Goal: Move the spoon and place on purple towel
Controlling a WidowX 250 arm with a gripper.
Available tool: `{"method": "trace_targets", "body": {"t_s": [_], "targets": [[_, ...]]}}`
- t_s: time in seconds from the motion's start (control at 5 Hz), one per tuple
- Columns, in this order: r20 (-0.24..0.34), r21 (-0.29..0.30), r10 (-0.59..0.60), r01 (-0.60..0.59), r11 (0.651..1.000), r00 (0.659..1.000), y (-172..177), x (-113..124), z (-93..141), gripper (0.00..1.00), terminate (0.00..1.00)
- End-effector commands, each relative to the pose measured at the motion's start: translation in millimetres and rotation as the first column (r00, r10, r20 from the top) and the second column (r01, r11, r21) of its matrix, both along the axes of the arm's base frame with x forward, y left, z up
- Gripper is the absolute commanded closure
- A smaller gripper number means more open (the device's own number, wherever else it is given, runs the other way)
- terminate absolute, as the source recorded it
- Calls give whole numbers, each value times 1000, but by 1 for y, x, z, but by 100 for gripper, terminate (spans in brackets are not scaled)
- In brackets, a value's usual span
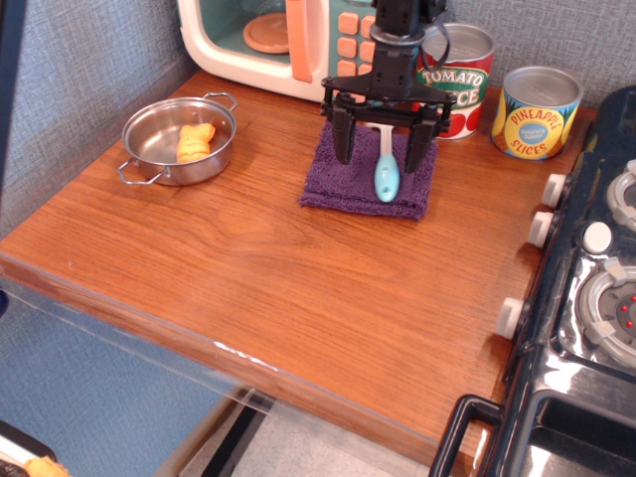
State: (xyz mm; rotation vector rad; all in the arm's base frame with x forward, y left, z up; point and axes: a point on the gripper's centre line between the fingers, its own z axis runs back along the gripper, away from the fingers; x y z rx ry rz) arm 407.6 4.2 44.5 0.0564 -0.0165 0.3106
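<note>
The spoon (386, 175) lies on the purple towel (362, 185), its light blue handle end pointing toward the front and its pale stem running back under the gripper; its bowl is hidden. The towel is a dark purple square on the wooden counter in front of the tomato can. My gripper (380, 149) hangs just over the towel with its two black fingers spread wide apart, one on each side of the spoon's stem, not touching it.
A steel pan (180, 139) with a yellow food piece stands at the left. A toy microwave (283, 42) is at the back, a tomato can (458, 77) and a pineapple can (536, 111) at the back right. A toy stove (586, 298) borders the counter's right edge.
</note>
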Motion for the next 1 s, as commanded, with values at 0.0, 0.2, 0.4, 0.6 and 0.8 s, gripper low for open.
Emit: {"method": "trace_targets", "body": {"t_s": [0.0, 0.2, 0.4, 0.6, 0.8], "targets": [[181, -16, -69, 73, 997, 981, -7, -14, 60, 0, 0], [192, -22, -76, 82, 996, 978, -9, -18, 63, 0, 0], [184, -17, -100, 105, 994, 978, -11, -18, 62, 0, 0], [184, -17, -100, 105, 994, 978, -11, -18, 62, 0, 0], [184, -17, -100, 105, 994, 978, -11, -18, 62, 0, 100]]}}
